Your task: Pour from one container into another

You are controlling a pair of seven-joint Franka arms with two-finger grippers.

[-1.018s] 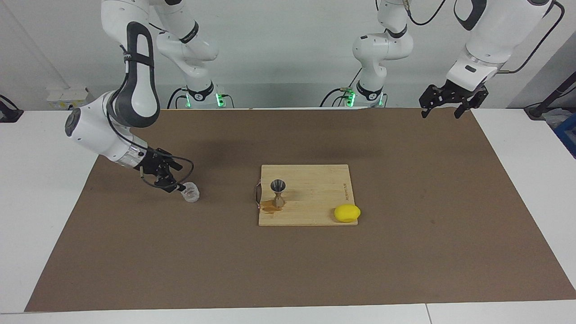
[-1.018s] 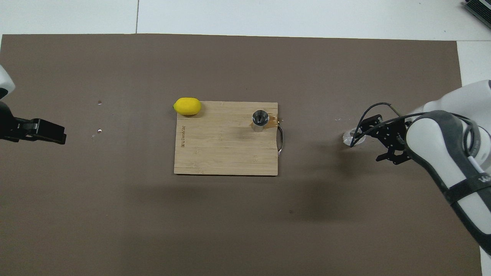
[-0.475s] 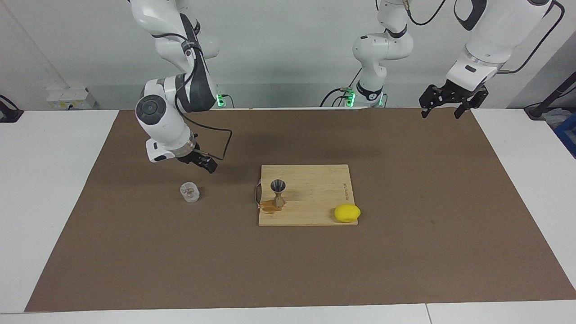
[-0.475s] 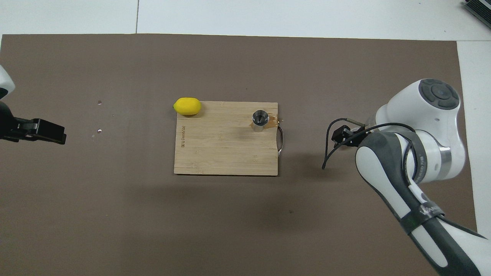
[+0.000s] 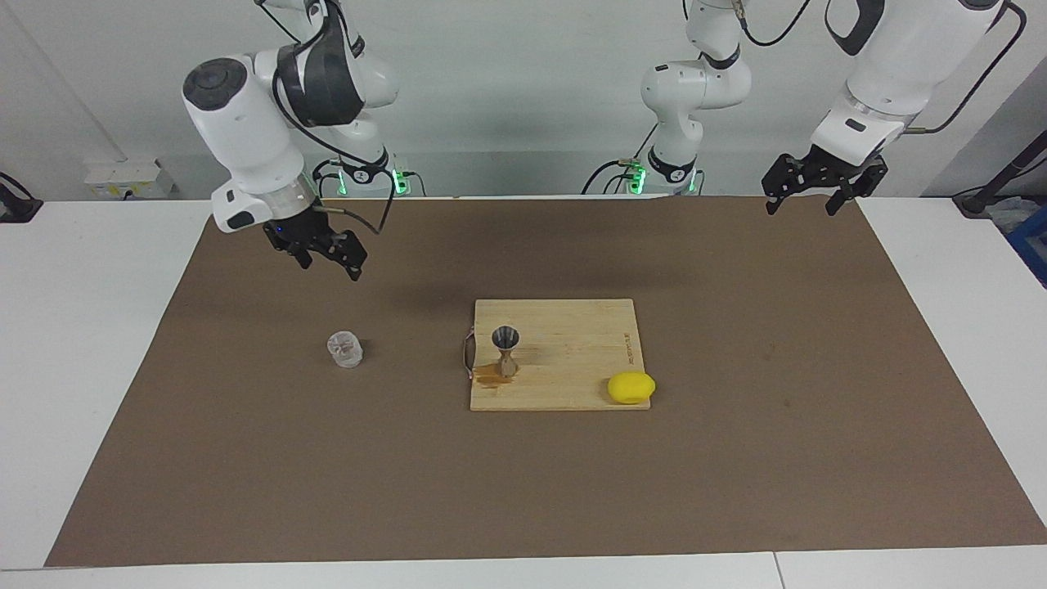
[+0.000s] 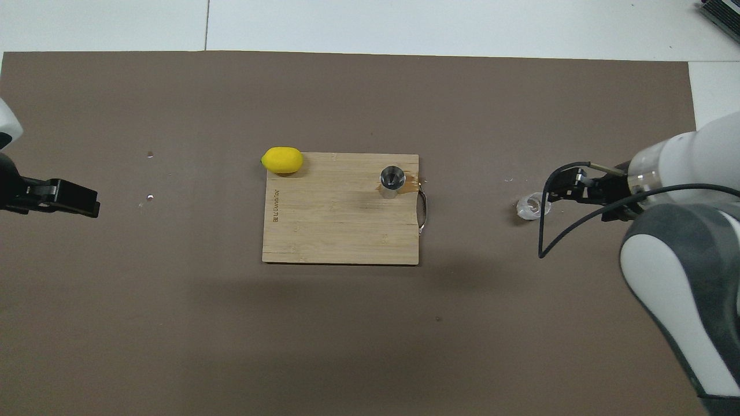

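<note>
Clear cup (image 5: 344,349) on mat, apart from raised right gripper (image 5: 325,256), fingers open.

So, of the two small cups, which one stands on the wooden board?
The silver jigger, hourglass-shaped, stands upright on the cutting board, by a brown spill. The clear ribbed cup sits off the board on the brown mat, toward the right arm's end.

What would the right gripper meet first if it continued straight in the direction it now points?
Probably the bare brown mat, not a task object. The right gripper is raised and open, pointing down, slightly toward the clear ribbed cup, which stands apart from it. Depth is uncertain, so this is a guess.
</note>
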